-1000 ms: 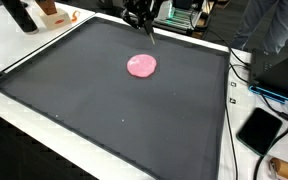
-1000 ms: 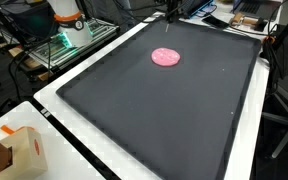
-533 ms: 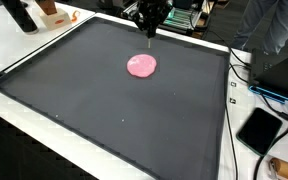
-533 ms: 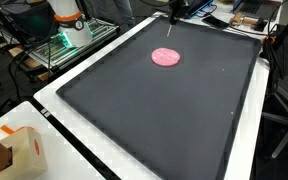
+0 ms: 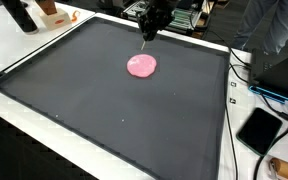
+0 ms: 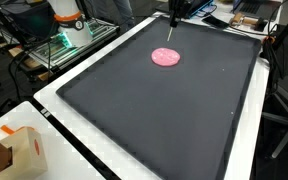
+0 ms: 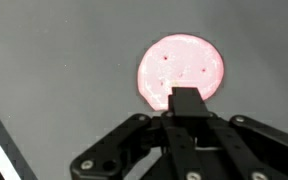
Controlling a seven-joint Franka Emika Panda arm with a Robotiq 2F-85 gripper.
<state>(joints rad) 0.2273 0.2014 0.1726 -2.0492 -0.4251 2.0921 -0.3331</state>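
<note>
A flat pink round disc (image 5: 141, 66) lies on a big black mat (image 5: 104, 115) near its far edge; it also shows in the other exterior view (image 6: 165, 57) and in the wrist view (image 7: 181, 70). My gripper (image 7: 185, 104) hangs above the mat just behind the disc, apart from it. Its fingers are closed on a thin stick. In both exterior views the gripper (image 5: 146, 38) (image 6: 171, 32) points down at the mat beside the disc's far edge.
The mat (image 6: 164, 120) has a raised rim on a white table. A dark phone (image 5: 260, 130) lies off the mat at one corner. A cardboard box (image 6: 19, 150) sits at another corner. Cables and equipment crowd the far side.
The gripper has come down a little and shifted closer to the pink disc. The disc has not moved.
</note>
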